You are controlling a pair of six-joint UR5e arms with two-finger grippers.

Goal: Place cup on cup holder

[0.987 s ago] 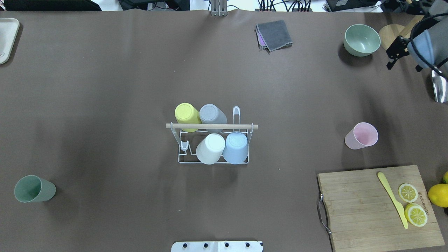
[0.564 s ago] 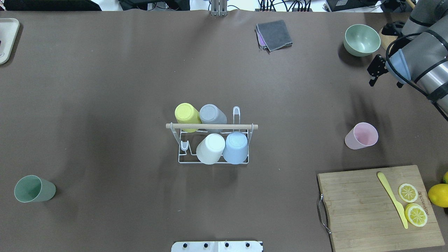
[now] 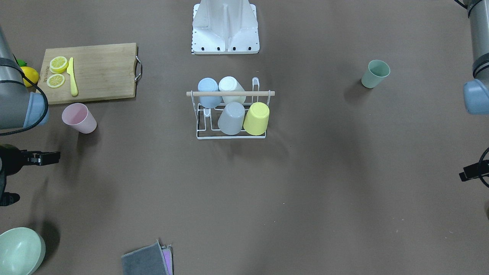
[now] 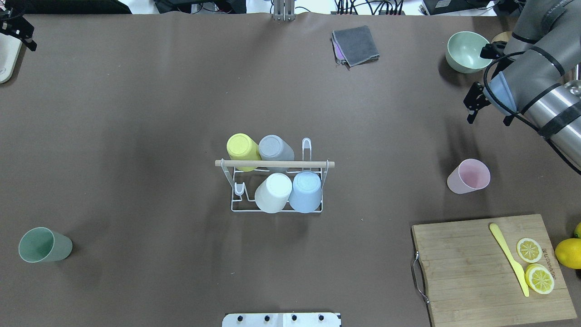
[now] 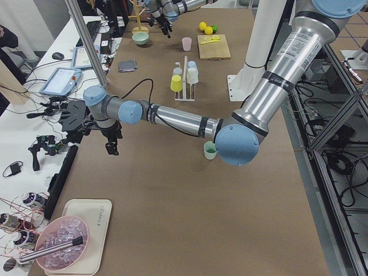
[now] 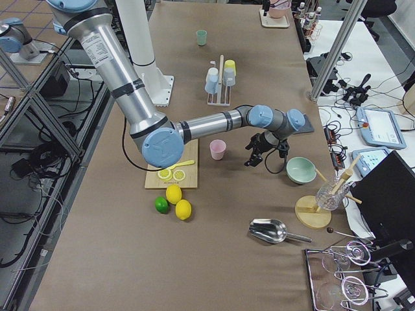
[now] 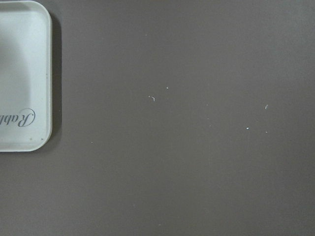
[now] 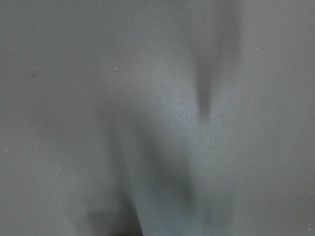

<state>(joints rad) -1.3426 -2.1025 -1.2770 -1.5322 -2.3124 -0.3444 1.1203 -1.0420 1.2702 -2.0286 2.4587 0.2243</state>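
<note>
Cup holder [image 4: 295, 164] sits mid-desk [image 4: 181, 113], wooden rod across the top. It carries 4 cups, all mouth-down on the prongs: yellow cup [image 4: 243, 149] and grey cup [image 4: 274, 149] in the far row, white cup [image 4: 273, 193] and blue cup [image 4: 306, 190] in the near row. I see 2 bare prongs: far row on the robot's R end and near row on the L end. There are 2 loose cups on the desk, both upright w/ mouth up. Pink cup [image 4: 470, 177] stands well to the R of the holder, just beyond the cutting board [image 4: 467, 268]. Green cup [image 4: 44, 245] stands far L on the near side, well apart from everything else. R end effector [image 3: 39, 176] hangs over bare desk between the green bowl [image 4: 469, 51] and the pink cup. Its fingers are spread wide w/ nothing between them, and it isn't touching the cup. The R wrist cam gives only blurred desk surface. L end effector [image 4: 20, 34] is at the far L corner, next to the white tray [image 4: 7, 59]. The L wrist cam shows only the tray corner and bare desk, no fingers, but the gripper is open. A folded grey cloth [image 4: 355, 44] lies at the far edge. Lemon halves and a yellow knife are on the board.
</note>
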